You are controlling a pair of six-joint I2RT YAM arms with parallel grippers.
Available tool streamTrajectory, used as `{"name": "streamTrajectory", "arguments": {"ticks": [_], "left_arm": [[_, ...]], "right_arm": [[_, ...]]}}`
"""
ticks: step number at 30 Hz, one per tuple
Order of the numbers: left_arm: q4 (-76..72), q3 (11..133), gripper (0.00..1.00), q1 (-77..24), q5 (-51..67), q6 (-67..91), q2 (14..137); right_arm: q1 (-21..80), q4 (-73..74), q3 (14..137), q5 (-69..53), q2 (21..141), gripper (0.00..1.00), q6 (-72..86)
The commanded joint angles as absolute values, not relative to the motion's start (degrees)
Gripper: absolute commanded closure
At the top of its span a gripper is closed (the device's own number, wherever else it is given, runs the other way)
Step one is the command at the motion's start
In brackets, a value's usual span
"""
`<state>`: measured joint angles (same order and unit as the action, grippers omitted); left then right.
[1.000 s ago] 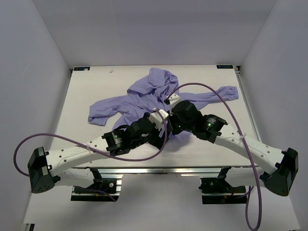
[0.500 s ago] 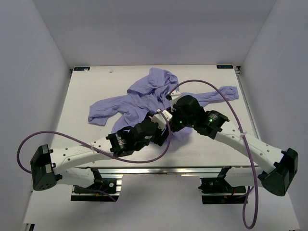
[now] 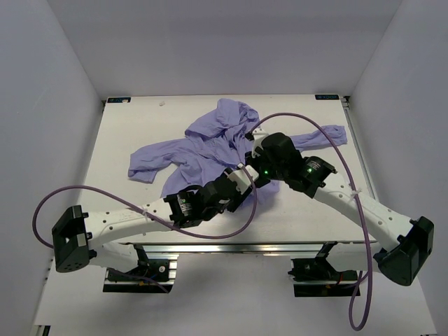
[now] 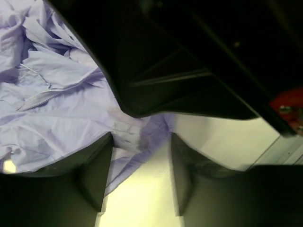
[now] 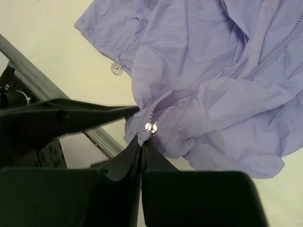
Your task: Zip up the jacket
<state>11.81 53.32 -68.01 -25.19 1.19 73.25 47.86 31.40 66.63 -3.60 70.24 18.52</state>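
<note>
Purple jacket (image 3: 203, 147) spread on the counter (image 3: 126, 126), middle to far side, hood far, sleeves out left and right. The right tool (image 5: 142, 141) is clamped tight on the jacket's lower front edge, just below a small silver piece (image 5: 150, 126); slider or snap, unclear. The left tool (image 4: 141, 142) is half open and closing, hem fabric lying loose between its fingers (image 4: 97, 175). Both arms reach in from the near corners, wrists meeting over the hem. Overhead, the arms hide both tips; only the wrist views show the grip. Zipper teeth (image 4: 35, 98) show left of the left tool.
</note>
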Motion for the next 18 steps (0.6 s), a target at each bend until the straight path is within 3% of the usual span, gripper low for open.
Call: {"name": "streamTrajectory", "arguments": {"ticks": [1,4,11,18], "left_arm": [[11.4,55.7,0.45,-68.3,-27.4,0.1,73.3],[10.9,55.8,0.54,-68.4,-27.1,0.1,73.2],[5.4,53.1,1.0,-69.1,-25.0,-4.0,69.7],[3.7,50.3,1.0,-70.0,-22.9,-6.5,66.4]], "right_arm": [[47.7,29.4,69.4,-6.9,69.9,1.0,19.5],[47.7,29.4,69.2,-7.3,70.1,1.0,19.5],[47.5,29.3,68.7,-7.9,70.6,1.0,19.4],[44.8,29.4,69.7,-7.8,71.3,1.0,19.2]]}}
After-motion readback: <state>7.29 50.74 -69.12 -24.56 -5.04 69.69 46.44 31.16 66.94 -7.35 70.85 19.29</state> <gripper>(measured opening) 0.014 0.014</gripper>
